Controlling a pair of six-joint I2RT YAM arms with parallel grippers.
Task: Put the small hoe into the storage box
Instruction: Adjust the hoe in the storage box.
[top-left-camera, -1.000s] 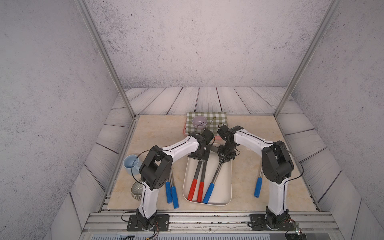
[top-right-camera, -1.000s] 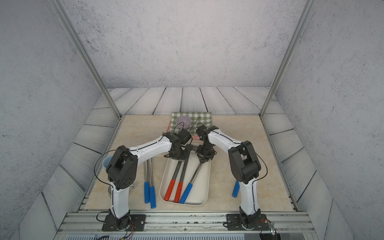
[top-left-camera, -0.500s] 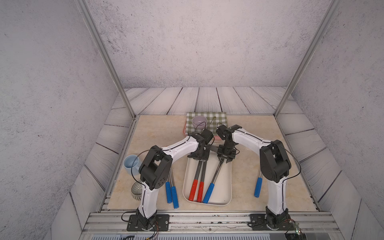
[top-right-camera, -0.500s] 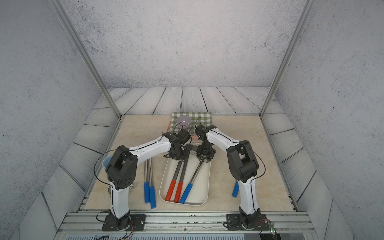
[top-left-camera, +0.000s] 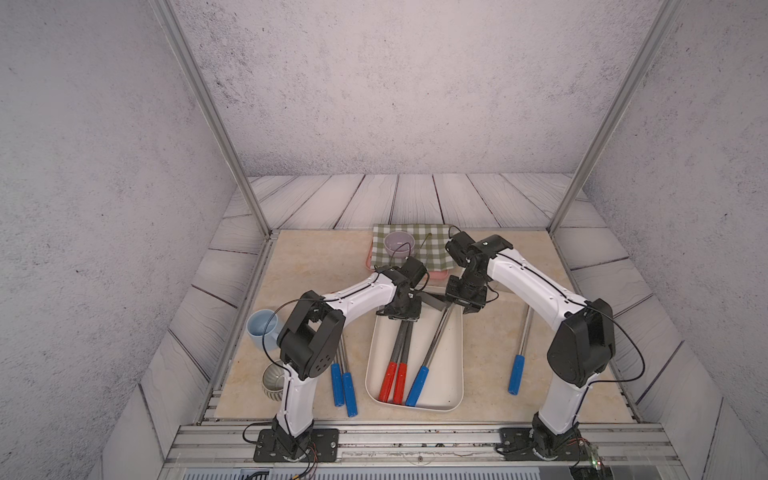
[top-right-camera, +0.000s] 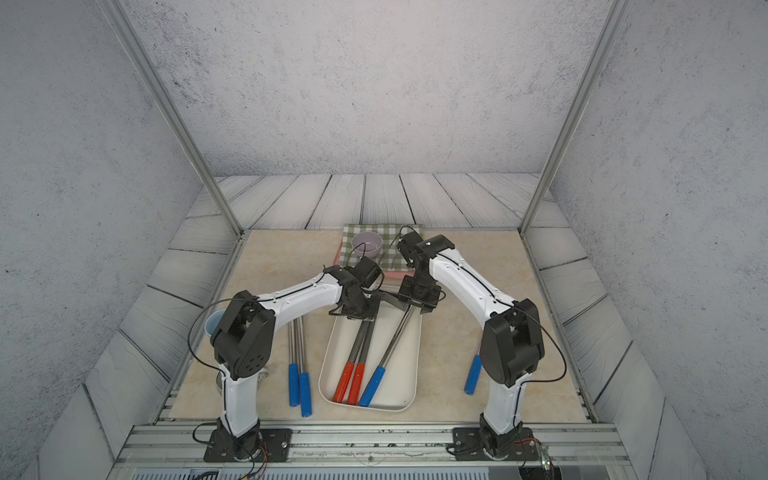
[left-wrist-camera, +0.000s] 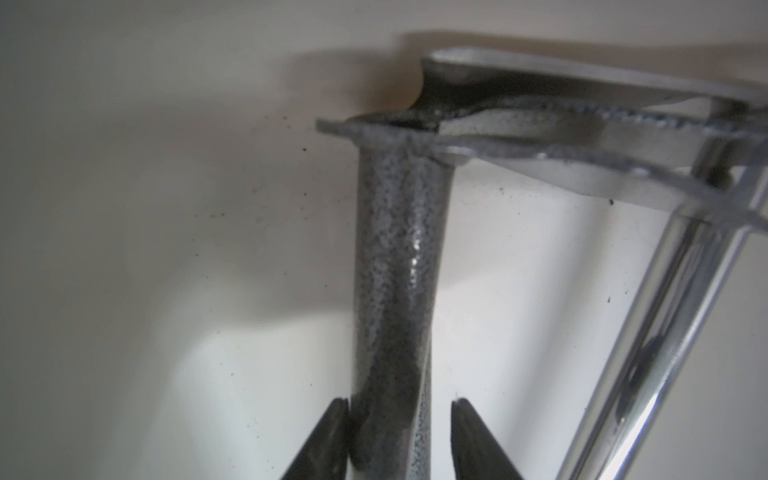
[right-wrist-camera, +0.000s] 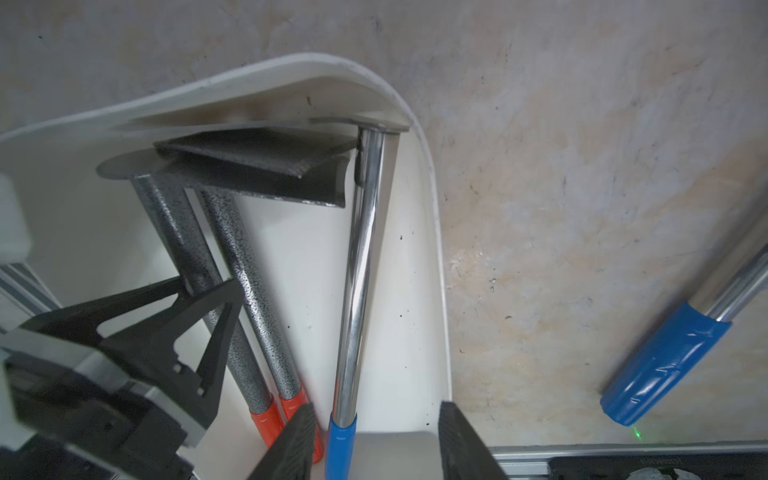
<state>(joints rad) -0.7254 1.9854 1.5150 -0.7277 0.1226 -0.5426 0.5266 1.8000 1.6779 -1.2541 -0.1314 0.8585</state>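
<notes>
storage box (top-left-camera: 444, 374) holds two red-handled hoes (top-left-camera: 387, 380) and one blue-handled hoe (top-left-camera: 417, 384). three blue hoes (top-left-camera: 349, 395) lie outside. left gripper (left-wrist-camera: 399, 405) and right gripper (right-wrist-camera: 374, 409) are spread.

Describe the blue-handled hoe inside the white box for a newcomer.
On the beige table, find the cream-white storage box. Of three hoes inside, the blue-handled hoe lies slanted, on the robot's right. It alone has a shiny shaft and blue grip; the two red-handled hoes have dark speckled shafts.
</notes>
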